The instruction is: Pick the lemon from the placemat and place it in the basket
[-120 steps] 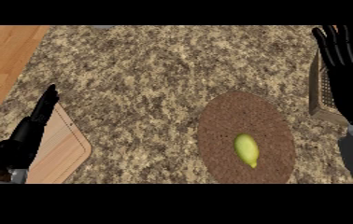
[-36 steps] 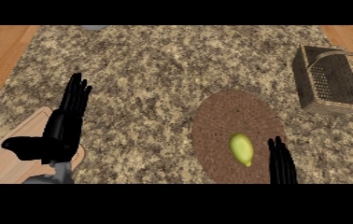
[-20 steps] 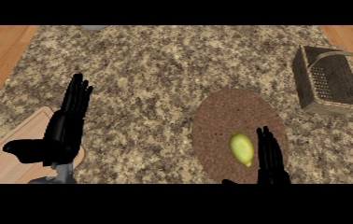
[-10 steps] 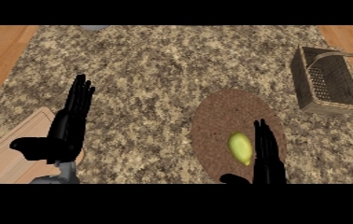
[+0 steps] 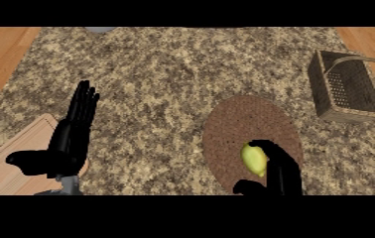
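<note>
The step in hand is the grasp. The small yellow-green lemon (image 5: 253,158) lies on the round brown woven placemat (image 5: 242,120), toward its near edge, and the robot's black right hand (image 5: 281,172) has its fingers (image 5: 270,148) curling over the fruit's right side and top, with the thumb showing lower left of it. Whether the fingers are clamped on the lemon or only touching it I cannot tell; it appears to sit on the mat, not lifted.

The brown wicker basket (image 5: 344,90) stands on the speckled granite desk (image 5: 168,73) well apart, up and to the right of the fingers, its open mouth tipped toward the view.

Next, I judge, the fingers and thumb must close round the lemon, lift it clear of the mat, then carry it up and rightward over the basket's rim before letting go.

The left hand (image 5: 70,138) rests open, fingers straight, above a light wooden board (image 5: 22,157) at the lower left.
</note>
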